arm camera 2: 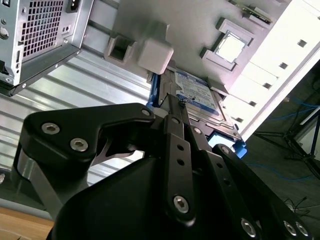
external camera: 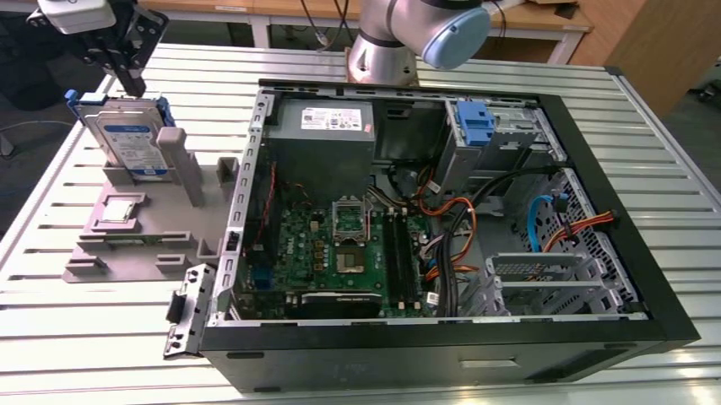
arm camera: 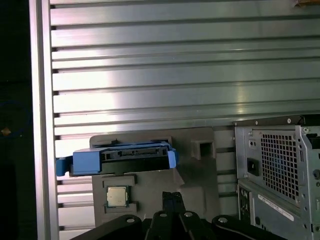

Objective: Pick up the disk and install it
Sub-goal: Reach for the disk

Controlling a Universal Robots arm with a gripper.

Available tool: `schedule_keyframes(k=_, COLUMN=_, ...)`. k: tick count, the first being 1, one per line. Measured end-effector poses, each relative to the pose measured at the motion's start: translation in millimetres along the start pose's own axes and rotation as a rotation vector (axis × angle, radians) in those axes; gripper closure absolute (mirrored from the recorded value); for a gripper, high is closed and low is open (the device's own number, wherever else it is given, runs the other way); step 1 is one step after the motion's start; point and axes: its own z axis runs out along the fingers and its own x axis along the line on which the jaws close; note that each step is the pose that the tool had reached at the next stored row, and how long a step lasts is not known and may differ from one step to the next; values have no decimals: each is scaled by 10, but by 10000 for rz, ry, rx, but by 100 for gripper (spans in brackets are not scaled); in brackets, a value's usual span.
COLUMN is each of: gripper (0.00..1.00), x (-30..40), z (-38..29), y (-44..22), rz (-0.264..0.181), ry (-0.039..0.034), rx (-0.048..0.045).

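Observation:
The disk [external camera: 130, 139], a silver drive with a white-and-blue label in a blue carrier, stands on edge in a grey fixture [external camera: 124, 245] at the exterior view's left. My gripper [external camera: 133, 84] hangs just above the disk's top edge and does not touch it. Its black fingers look pressed together with nothing between them. In the second wrist view the gripper [arm camera 2: 175, 102] points at the labelled face of the disk [arm camera 2: 197, 95]. In the first wrist view the gripper [arm camera: 172, 196] shows at the edge, with the blue-framed disk [arm camera: 122, 157] seen edge-on beyond it.
An open black computer case [external camera: 664, 278] lies on the slatted metal table [external camera: 67, 337], with a motherboard, cables and a grey drive cage with a blue tab [external camera: 479, 126] inside. A small square chip [external camera: 121, 211] rests on the fixture. The arm's base [external camera: 383, 51] stands behind the case.

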Motion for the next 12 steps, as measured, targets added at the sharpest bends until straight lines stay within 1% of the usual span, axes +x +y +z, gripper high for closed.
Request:
schedule_keyframes(k=6, gripper=90, x=65, z=12, y=-5, rz=-1, ry=-1, rx=-1)
schedule_keyframes(k=12, gripper=90, x=144, z=21, y=-11, rz=-1, ry=-1, rx=-1)
